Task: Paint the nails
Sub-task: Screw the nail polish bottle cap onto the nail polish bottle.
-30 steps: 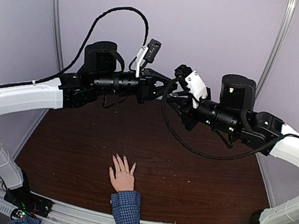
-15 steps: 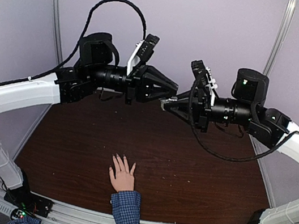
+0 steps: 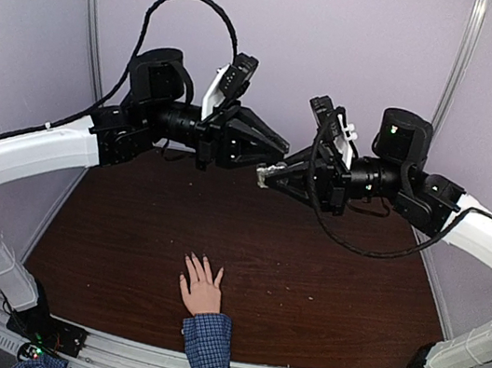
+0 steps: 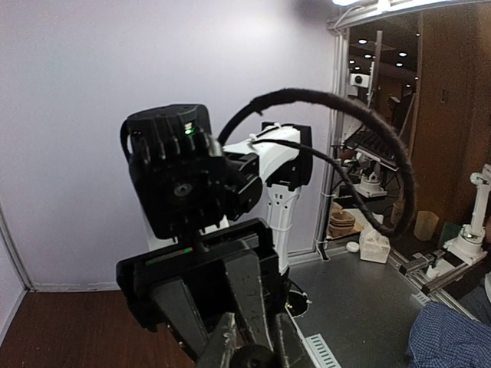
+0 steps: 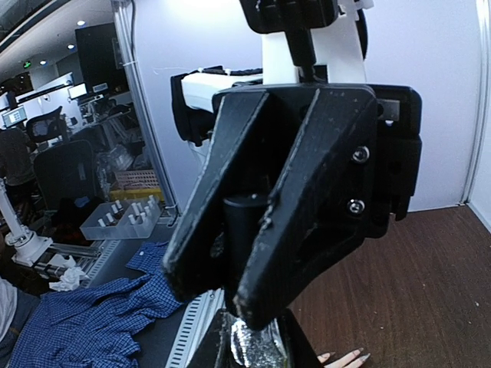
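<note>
The 2 arms now meet tip to tip after swinging inward, left gripper (image 3: pixel 283 143) clamped on the black cap (image 5: pixel 240 230) and right gripper (image 3: pixel 262 176) on the polish bottle (image 5: pixel 257 346), likely uncapping, while the nails (image 3: pixel 203 261) lie well apart at the table's (image 3: pixel 333 284) near edge.

Person's hand (image 3: pixel 200 292) on table (image 3: pixel 324 282), near edge

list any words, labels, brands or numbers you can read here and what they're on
None can be read.
The polish bottle in the right hand shows no legible label.
The black cap in the left hand is blank.
A green sign in the room behind is too small to read.
</note>
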`<state>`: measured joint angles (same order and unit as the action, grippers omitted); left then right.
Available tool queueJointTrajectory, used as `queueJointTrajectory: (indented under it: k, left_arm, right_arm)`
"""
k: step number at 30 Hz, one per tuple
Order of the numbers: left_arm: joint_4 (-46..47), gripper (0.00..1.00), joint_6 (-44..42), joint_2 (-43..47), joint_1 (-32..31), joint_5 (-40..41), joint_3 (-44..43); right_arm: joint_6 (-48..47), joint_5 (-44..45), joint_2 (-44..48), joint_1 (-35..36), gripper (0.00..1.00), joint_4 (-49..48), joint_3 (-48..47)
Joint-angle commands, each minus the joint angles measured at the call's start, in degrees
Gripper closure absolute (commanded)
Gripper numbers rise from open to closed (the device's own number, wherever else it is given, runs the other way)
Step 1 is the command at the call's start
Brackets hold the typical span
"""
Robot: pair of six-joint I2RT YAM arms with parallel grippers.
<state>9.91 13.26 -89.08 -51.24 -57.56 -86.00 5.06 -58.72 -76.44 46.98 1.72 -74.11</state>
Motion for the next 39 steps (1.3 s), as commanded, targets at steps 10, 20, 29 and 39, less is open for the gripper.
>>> queueJointTrajectory:
  k: [10, 20, 29, 39]
  left_arm:
    - [-4.2, 0.46, -1.0, 9.2, 3.4, 30.2, 6.9]
    - [-1.4, 0.46, 7.3, 3.9, 3.3, 39.2, 5.1]
    - [1.7, 0.5, 11.4, -1.0, 3.1, 37.3, 2.7]
    - [3.8, 0.59, 14.2, -4.6, 3.0, 36.6, 2.3]
  right_arm:
    - [-5.7, 38.6, 2.1, -0.5, 1.0, 4.7, -0.5]
    - [-7.5, 55.5, -0.4, 3.3, 1.0, 4.6, 0.7]
    - [-9.8, 64.6, -3.6, 6.7, 1.0, 7.0, -1.7]
    - [-10.2, 65.8, -4.8, 7.3, 1.0, 7.5, -2.8]
